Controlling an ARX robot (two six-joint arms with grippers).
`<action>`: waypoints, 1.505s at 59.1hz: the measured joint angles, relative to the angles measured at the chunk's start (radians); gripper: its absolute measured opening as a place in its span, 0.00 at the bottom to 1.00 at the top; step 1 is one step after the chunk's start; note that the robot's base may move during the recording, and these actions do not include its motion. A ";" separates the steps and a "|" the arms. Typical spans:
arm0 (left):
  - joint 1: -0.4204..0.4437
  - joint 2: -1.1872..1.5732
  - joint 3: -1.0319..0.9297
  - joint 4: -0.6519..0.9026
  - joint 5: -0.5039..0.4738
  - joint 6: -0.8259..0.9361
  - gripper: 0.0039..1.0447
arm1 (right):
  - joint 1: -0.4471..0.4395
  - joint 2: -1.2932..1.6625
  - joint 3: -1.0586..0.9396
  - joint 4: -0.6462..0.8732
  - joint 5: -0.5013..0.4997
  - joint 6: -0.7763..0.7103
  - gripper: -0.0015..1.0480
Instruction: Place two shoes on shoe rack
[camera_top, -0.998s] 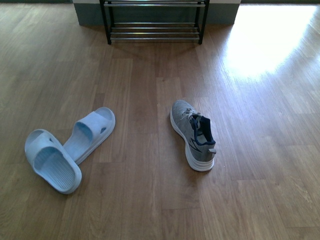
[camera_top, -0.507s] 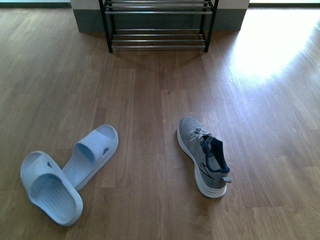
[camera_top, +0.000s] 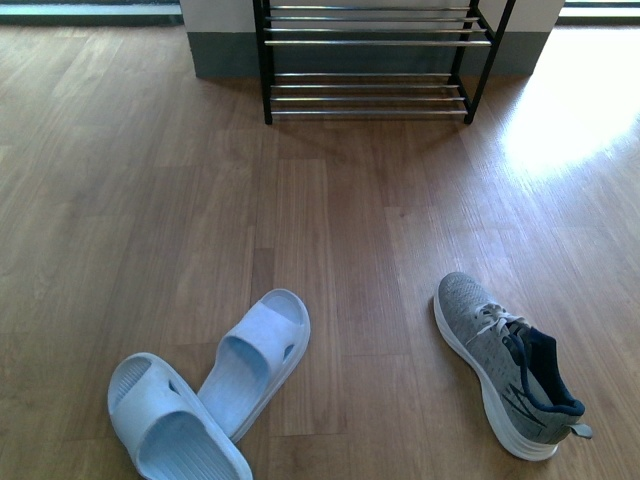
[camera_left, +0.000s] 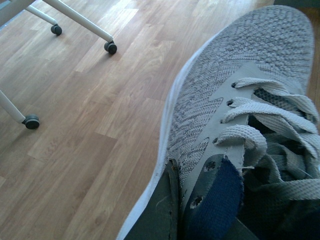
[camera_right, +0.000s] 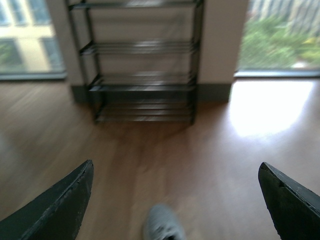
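The held sneaker (camera_left: 240, 85) fills the left wrist view, laces up and grey knit toe pointing away, above the floor (camera_top: 330, 230). The left hand (camera_left: 192, 225) has it by the collar. One dark finger (camera_left: 154, 212) lies flat against the sneaker's outer side beside the navy lining. The other finger is hidden, so the grip is judged from that one side only. Past the sneaker's white sole edge, white legs (camera_left: 75, 14) on casters (camera_left: 111, 48) stand on the boards.

The floor sneaker (camera_top: 505, 370) sits upright on its sole at the front view's lower right, toe toward the rack (camera_top: 365, 100) and well apart from it. Two pale slides (camera_top: 258, 360) lie at the lower left in a V and touch near their heels. The nearer one (camera_top: 175, 425) is cut by the picture's edge. Both slides are far from the rack and apart from the floor sneaker.

The rack stands against a grey-based wall at the far end, its chrome rods level between black posts. A bright sun patch (camera_top: 580, 110) falls on the boards to its right.

The right wrist view is blurred. The right hand (camera_right: 175, 165) is spread wide with nothing in it, its fingers (camera_right: 65, 200) at the picture's lower corners. A grey sneaker toe (camera_right: 161, 225) shows between them, with the rack (camera_right: 142, 85) beyond.
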 joint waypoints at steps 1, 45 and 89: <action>0.000 0.000 0.000 0.000 -0.001 0.000 0.01 | -0.010 0.012 0.002 -0.009 -0.027 0.000 0.91; 0.000 0.000 0.000 0.000 0.008 0.000 0.01 | -0.367 2.130 0.507 0.758 -0.206 -0.570 0.91; 0.000 0.000 0.000 0.000 0.007 0.000 0.01 | -0.295 2.589 0.867 0.840 -0.239 -0.548 0.91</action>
